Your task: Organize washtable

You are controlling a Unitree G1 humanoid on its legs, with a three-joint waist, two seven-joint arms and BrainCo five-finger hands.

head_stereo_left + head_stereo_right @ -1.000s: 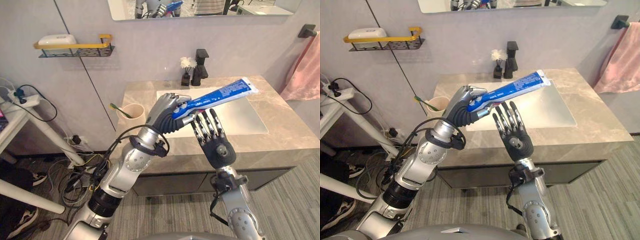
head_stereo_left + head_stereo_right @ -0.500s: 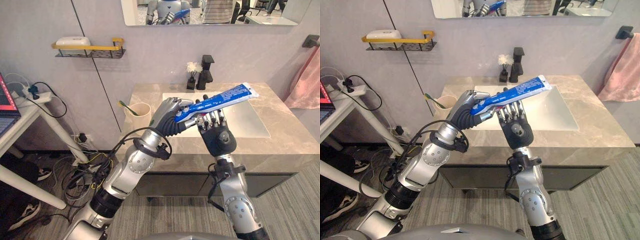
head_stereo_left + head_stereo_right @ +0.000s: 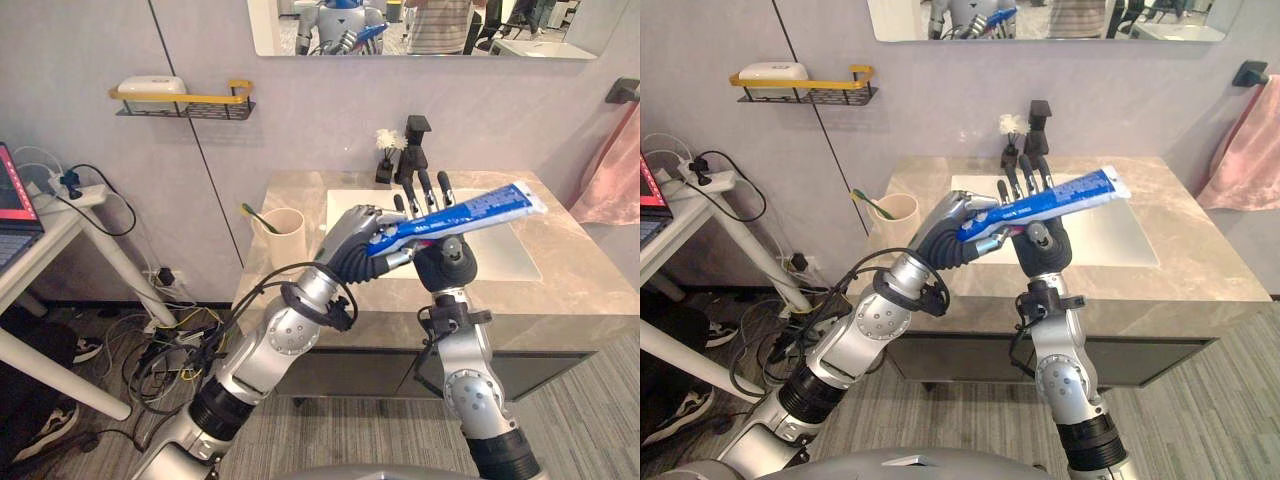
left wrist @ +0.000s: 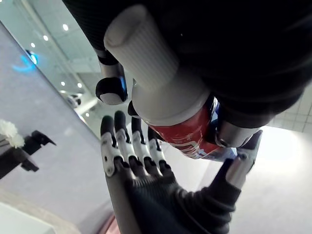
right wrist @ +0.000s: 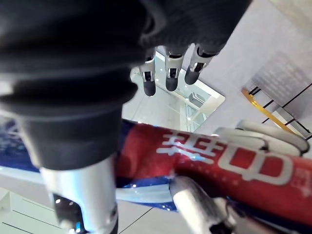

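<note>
Passing the toothpaste tube [image 3: 470, 212] from one hand to the other looks like the step in hand, imo.

Left eye view: left hand [image 3: 358, 240] is clamped round the tube's cap end. It holds the tube in the air in front of the sink [image 3: 505, 255], tail end slanting up. Right hand [image 3: 447, 262] stands just behind the tube, fingers straight, spread and pointing up. Touching or not, can't tell. Cup [image 3: 283, 232] w/ toothbrush [image 3: 250, 211] sits at the left edge of the counter [image 3: 570, 290], well apart.

Right eye view: same layout. Tube crosses the right hand near the base of its fingers, so a wrap there would catch the mid-body, not the floppy tail. Good spot.

Left wrist view: white ribbed cap [image 4: 141, 46] pokes out past the left hand's grip, red part of the tube beyond it. Right hand w/ flat fingers [image 4: 119, 146] stands past that, thumb out to the side.

Right wrist view: red tube body lies across, close by what I take for the right thumb [image 5: 80, 195]. Fingertips [image 5: 171, 80] are uncurled beyond it.

To do it well: curl right fingers + thumb fully round the body first, then release the left. Letting go sooner risks dropping the tube onto the counter or floor. Squeeze lightly, b/c the body is soft. Where it goes next (cup?) is a guess.
</note>
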